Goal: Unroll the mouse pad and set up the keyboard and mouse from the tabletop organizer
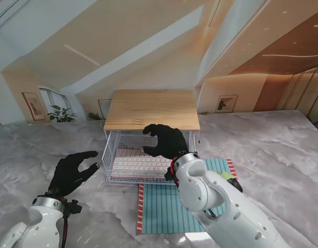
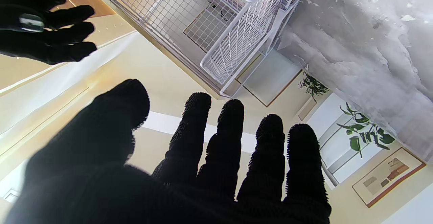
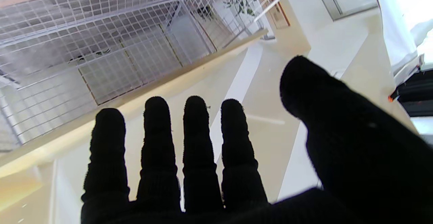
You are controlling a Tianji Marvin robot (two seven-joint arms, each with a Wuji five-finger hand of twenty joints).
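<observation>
A white wire organizer [image 1: 128, 155] with a wooden top [image 1: 152, 109] stands in the middle of the marble table. Its pulled-out basket holds a white and pink keyboard [image 1: 133, 165]. My right hand [image 1: 165, 141] hovers open over the basket's middle, fingers spread and holding nothing. To the basket's left, my left hand [image 1: 71, 171] stays open just beside its wire wall [image 2: 233, 53]. The striped teal mouse pad [image 1: 164, 206] lies unrolled nearer to me than the organizer. A dark mouse with a yellow-green patch [image 1: 230, 179] rests on the pad's right edge, partly hidden by my right arm.
Grey marble tabletop [image 1: 272, 150] spreads on both sides of the organizer. The backdrop behind it shows a printed room with a plant [image 1: 61, 113] and framed pictures. My right forearm [image 1: 226, 217] covers much of the pad's right half.
</observation>
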